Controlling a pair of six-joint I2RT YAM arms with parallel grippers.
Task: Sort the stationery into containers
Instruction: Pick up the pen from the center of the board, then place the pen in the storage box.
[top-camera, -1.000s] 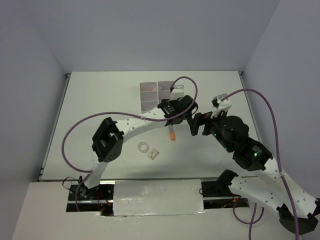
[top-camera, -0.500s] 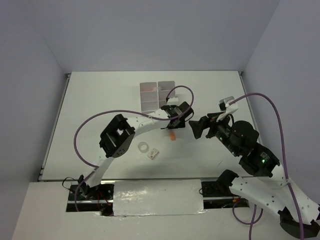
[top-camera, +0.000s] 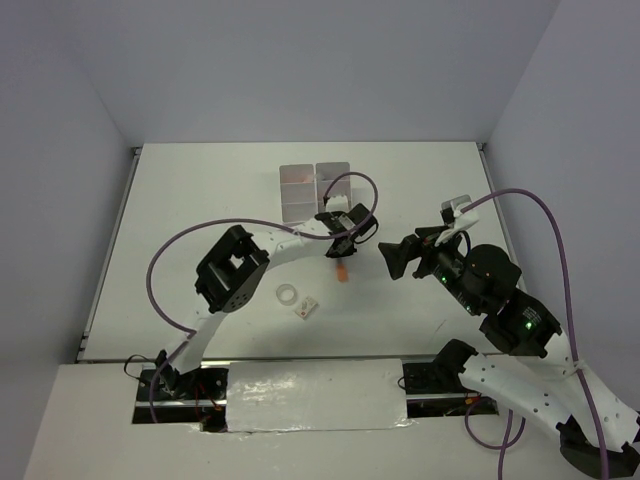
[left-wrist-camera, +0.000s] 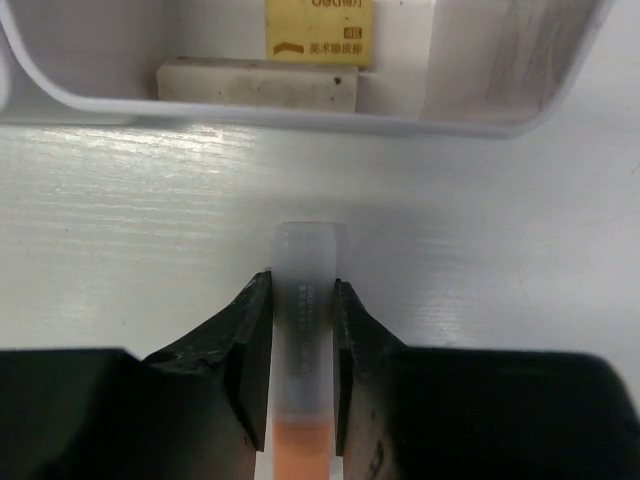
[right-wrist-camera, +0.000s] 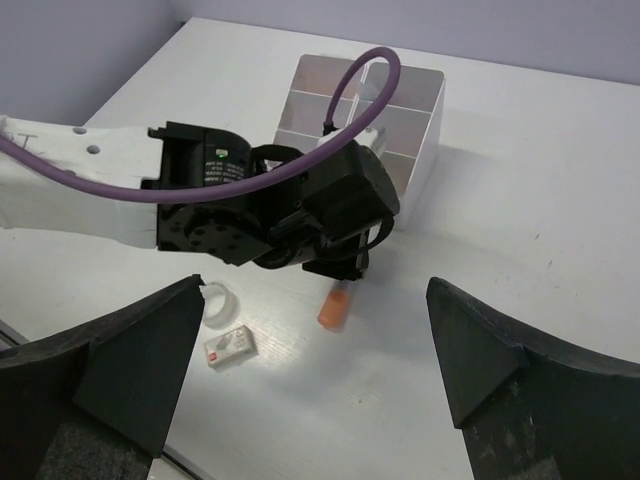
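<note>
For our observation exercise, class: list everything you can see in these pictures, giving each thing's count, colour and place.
table: 1, white, under everything
containers: 1 joined block, white, far centre
stored erasers: 2, one white and one yellow, inside a compartment
orange highlighter: 1, just near of the containers
tape ring: 1, clear, nearer the arm bases
loose eraser: 1, white and pink, beside the ring
cables: 2, purple, along the arms
left fingers: 2, black, shut on the highlighter
right fingers: 2, black, open, right of it
</note>
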